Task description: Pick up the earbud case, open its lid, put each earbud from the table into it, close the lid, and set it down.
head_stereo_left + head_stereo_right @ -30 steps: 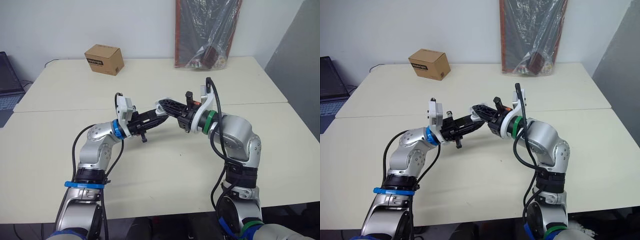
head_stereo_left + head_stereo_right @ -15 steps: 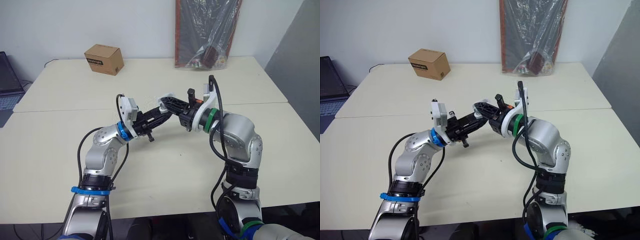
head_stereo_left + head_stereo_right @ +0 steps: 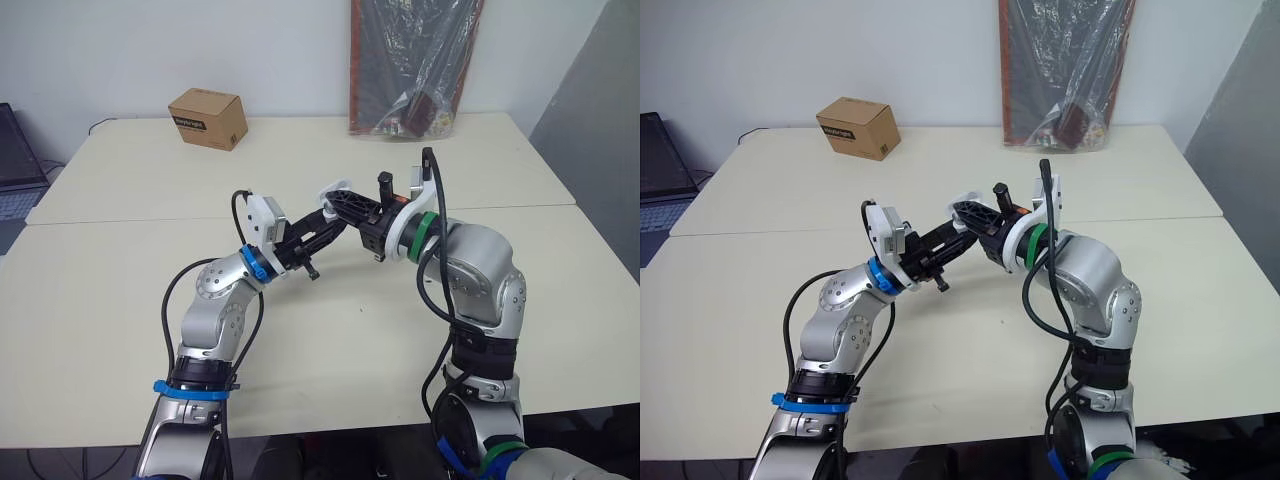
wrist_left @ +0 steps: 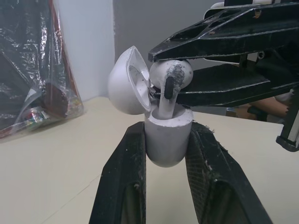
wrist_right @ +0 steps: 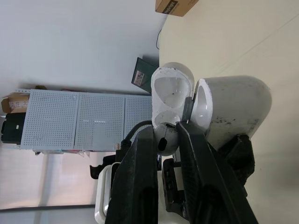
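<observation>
My left gripper (image 4: 164,133) clamps the earbud case (image 4: 167,145) upright above the table (image 3: 100,300), lid (image 4: 125,81) swung open. My right gripper (image 5: 164,134) pinches an earbud (image 4: 171,73) directly over the case mouth, stem pointing down, seemingly part-way into its socket.

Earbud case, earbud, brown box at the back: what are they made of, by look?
White earbud case: likely hard plastic, matte, smooth moulded shell, a few dark specks. The earbud: probably glossier white plastic, showing a highlight and dark smudges. Brown box: cardboard, matte, sharp folded edges.
</observation>
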Action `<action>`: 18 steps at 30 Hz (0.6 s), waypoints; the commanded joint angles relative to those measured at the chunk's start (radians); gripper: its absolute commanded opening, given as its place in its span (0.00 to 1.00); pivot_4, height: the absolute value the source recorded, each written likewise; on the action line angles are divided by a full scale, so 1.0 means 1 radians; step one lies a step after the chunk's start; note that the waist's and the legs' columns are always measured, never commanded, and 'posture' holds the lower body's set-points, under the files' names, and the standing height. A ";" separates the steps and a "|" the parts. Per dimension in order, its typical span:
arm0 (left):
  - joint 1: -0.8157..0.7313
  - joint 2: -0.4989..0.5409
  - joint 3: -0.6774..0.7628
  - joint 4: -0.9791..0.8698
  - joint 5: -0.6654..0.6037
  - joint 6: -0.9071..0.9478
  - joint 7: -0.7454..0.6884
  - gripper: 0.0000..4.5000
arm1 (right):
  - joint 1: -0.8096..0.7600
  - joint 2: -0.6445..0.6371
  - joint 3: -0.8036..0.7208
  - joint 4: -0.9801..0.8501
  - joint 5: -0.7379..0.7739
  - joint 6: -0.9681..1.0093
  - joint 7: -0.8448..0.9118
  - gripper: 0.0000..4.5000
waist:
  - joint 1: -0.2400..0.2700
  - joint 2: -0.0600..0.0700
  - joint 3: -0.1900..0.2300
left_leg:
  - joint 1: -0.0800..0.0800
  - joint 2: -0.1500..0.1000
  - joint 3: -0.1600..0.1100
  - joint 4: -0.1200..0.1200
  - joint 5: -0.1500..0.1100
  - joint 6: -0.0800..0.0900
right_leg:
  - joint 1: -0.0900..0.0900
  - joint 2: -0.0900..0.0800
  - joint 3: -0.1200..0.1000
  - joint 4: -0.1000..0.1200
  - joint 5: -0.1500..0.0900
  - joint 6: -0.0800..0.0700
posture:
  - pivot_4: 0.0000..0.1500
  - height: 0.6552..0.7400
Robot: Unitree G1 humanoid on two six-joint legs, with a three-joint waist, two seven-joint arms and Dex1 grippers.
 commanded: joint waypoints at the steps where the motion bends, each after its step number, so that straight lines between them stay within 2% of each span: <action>1: -0.018 -0.011 0.007 -0.084 -0.021 -0.035 0.020 0.19 | 0.014 -0.029 0.052 -0.017 0.017 0.014 0.003 0.07 | 0.000 0.000 0.000 | 0.000 0.000 0.000 0.000 0.000 0.000 | 0.000 0.000 0.000 0.000 0.000 0.000 | 1.00 1.00; 6: -0.007 -0.009 0.003 -0.096 -0.029 -0.034 0.015 0.19 | 0.020 -0.067 0.080 -0.016 0.017 0.012 0.027 0.07 | 0.000 0.000 0.000 | 0.000 0.000 0.000 0.000 0.000 0.000 | 0.000 0.000 0.000 0.000 0.000 0.000 | 1.00 1.00; 14: 0.001 -0.001 0.004 -0.097 -0.040 -0.030 0.008 0.19 | 0.022 -0.103 0.093 -0.015 0.017 -0.004 0.048 0.65 | 0.000 0.000 0.000 | 0.000 0.000 0.000 0.000 0.000 0.000 | 0.000 0.000 0.000 -0.001 -0.001 0.001 | 1.00 1.00; 18: 0.006 0.004 0.007 -0.097 -0.044 -0.027 0.002 0.19 | 0.024 -0.127 0.090 -0.017 0.017 -0.009 0.065 0.65 | 0.000 0.000 0.000 | -0.001 0.000 0.000 0.000 0.000 0.000 | 0.000 0.000 0.000 -0.001 -0.001 0.001 | 1.00 1.00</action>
